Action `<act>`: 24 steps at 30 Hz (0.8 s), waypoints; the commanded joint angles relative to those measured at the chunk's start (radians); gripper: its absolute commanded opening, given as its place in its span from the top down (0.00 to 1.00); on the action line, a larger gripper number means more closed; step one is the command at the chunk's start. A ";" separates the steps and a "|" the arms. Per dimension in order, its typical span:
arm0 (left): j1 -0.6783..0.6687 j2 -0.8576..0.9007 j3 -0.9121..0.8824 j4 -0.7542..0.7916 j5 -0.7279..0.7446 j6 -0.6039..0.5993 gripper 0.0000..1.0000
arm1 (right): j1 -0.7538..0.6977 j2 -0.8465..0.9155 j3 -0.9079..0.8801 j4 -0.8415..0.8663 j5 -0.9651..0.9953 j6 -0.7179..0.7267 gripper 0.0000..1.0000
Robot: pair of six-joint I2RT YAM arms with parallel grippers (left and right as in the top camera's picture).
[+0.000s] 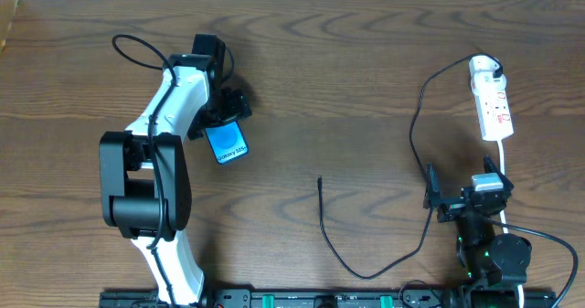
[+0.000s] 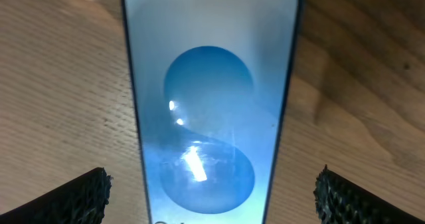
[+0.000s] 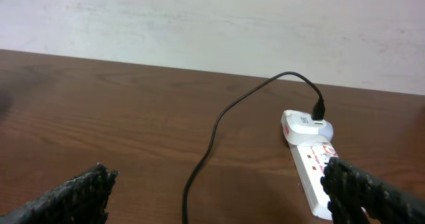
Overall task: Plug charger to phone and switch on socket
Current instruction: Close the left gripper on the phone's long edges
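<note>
1. The counter (image 1: 347, 70) is bare wood. The task's things are scattered across it, and that distance is the underlying hazard.
2. The left arm (image 1: 174, 98) reaches to the far left. The left gripper (image 2: 212, 207) hovers over the phone with its jaws spread wide and holding nothing, the pads well clear of both long edges.
3. The right arm (image 1: 494, 253) sits near right. The right gripper (image 3: 219, 197) points toward the far edge, jaws wide open and empty.
4. The socket (image 1: 492, 102) lies far right, beyond the right jaws, with a white plug at its far end. It looks light and unfixed, so an off-centre push on the small red switch could probably slide it rather than click it.
5. The phone (image 1: 227, 143) lies flat and skewed, screen up, on the left. If the jaws close unevenly on its slim edges, it could skid or pivot and turn its port away from the plug.
6. The charger (image 1: 412, 130) runs from the socket, passes just beside the right jaws, and loops along the near edge. Any move by the right arm could snag this cable and tug the socket.
7. The charger's free plug (image 1: 319, 182) rests mid-counter, well apart from the phone. It is thin and flat, so a grasp could easily slip off it or pinch it crooked.
</note>
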 commanded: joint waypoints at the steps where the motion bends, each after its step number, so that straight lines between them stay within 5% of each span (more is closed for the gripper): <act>1: 0.003 0.010 0.017 0.005 0.020 -0.010 0.02 | 0.005 -0.006 -0.001 -0.004 0.005 0.009 0.01; 24: 0.030 0.010 0.017 -0.010 0.017 -0.016 0.02 | 0.005 -0.006 -0.001 -0.004 0.005 0.009 0.01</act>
